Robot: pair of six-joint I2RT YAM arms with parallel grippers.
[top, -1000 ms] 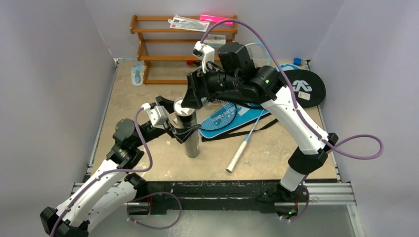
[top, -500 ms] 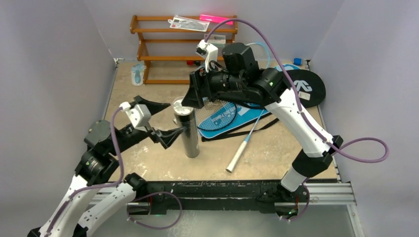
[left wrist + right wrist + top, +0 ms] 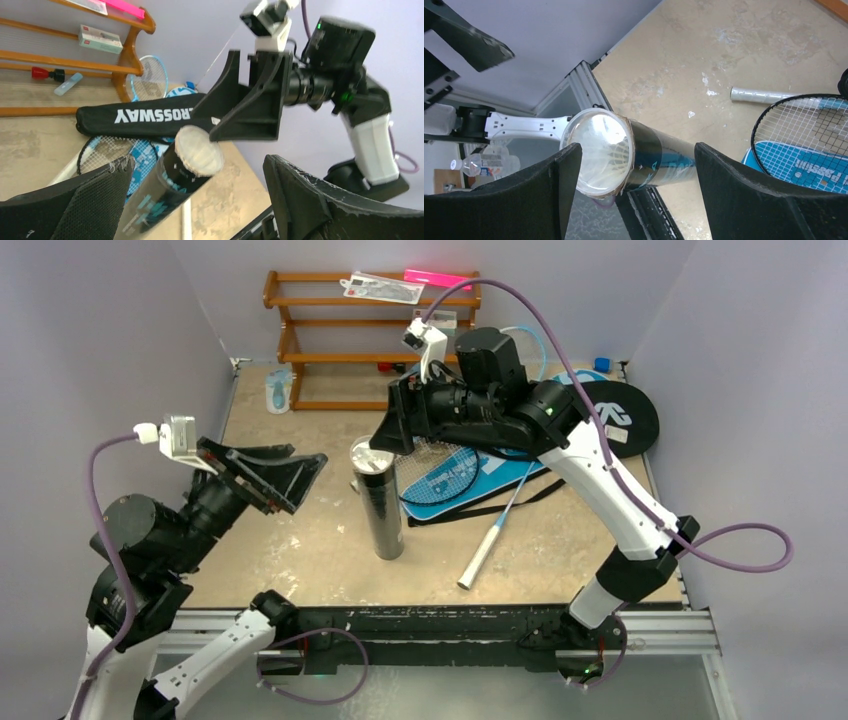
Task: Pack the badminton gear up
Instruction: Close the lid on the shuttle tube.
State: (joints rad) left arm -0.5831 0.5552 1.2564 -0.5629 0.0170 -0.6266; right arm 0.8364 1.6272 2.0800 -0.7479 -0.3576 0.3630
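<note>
Black tube (image 3: 383,515) stands upright on the surface (image 3: 300,540); left jaws wide and empty at its nine o'clock, right jaws wide just over its top

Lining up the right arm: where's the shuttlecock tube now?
Top view: the black tube stands upright mid-table, just left of the blue racket cover, its top by the right gripper.

Right arm (image 3: 600,475) hides much of the blue cover (image 3: 450,485) (top view)

Glossy tube (image 3: 383,515) (matt wooden rack (image 3: 330,358))
</note>
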